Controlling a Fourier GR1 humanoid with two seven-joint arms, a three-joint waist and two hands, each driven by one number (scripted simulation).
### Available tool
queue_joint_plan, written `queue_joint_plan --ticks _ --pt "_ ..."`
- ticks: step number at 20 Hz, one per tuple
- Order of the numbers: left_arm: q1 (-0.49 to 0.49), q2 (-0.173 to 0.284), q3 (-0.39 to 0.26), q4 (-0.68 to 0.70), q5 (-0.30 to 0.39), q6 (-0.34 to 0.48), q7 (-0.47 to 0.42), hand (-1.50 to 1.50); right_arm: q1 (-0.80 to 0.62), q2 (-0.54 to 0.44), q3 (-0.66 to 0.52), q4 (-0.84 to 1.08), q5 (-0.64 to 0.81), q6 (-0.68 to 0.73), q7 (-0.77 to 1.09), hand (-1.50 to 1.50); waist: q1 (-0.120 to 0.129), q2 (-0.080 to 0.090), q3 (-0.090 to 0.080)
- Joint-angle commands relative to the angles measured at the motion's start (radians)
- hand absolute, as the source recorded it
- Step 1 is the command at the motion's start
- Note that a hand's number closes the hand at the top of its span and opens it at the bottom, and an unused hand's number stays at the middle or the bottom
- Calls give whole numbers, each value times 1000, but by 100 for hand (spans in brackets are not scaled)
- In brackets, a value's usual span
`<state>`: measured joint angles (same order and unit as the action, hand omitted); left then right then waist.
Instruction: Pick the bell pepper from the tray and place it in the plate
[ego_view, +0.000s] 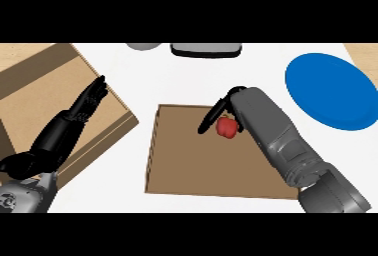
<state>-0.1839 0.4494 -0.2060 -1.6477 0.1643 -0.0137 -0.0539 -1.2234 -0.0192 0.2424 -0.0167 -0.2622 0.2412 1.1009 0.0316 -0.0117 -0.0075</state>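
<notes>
The red bell pepper (227, 127) is seen on the brown tray (192, 170), about to be pinched by the still-open fingers of the right hand (218, 114) for carrying to the blue plate (332, 92), while the left hand (87, 102) is rested straight-fingered, uninvolved.

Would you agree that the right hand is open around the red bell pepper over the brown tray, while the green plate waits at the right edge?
Not quite: the plate is blue, not green, as the head view shows. The rest holds: the right hand is open around the red bell pepper over the brown tray, and the plate waits at the right edge.
</notes>
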Motion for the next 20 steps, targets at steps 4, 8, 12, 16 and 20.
queue_joint_plan --ticks 4,8,12,16,20 --pt "-23 -27 -18 3 -27 -3 13 0 93 18 13 -55 9 123 36 150 19 23 8" --pt "-43 -13 28 43 -2 -33 9 0 117 18 70 -115 49 89 28 150 11 17 7" --pt "-59 -71 -17 43 -57 11 11 0 95 17 101 -120 77 18 37 150 19 24 8" --pt "-21 -29 21 56 -14 -19 15 0 138 17 401 -349 363 136 -384 150 -26 -29 8" --pt "-12 -26 23 68 -19 -11 30 0 107 18 554 -504 510 61 -545 150 -55 -68 12"
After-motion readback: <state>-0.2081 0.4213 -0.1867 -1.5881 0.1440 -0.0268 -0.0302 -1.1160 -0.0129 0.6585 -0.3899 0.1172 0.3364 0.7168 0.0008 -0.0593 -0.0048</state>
